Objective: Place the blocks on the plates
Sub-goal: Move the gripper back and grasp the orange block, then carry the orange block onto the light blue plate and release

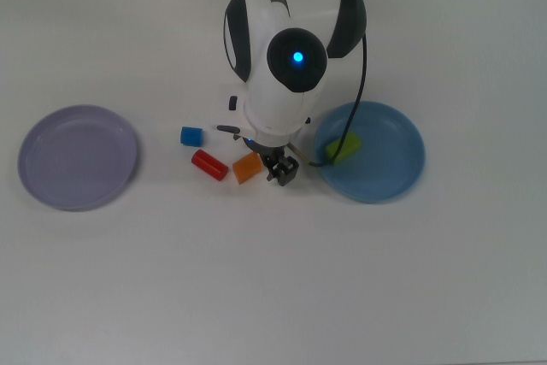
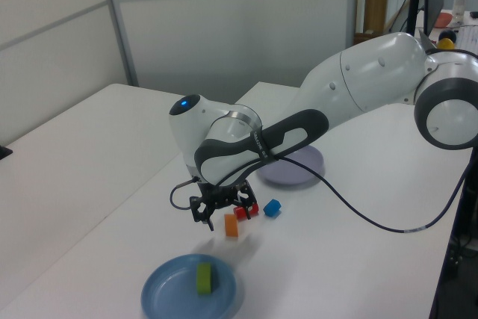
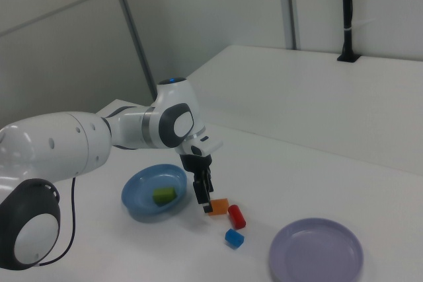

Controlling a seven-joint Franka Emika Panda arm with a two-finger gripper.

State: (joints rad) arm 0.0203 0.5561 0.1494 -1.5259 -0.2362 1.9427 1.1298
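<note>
With the green block (image 1: 343, 147) already on the blue plate (image 1: 395, 179) at the top view's centre right, we hover our empty, spread gripper (image 1: 282, 167) just beside the orange block (image 1: 247, 167), which we judge needs centring, lowering and pinching next.

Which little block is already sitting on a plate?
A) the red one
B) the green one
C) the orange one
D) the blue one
B: the green block lies on the light blue plate, while the other three blocks sit on the table between the plates.
</note>
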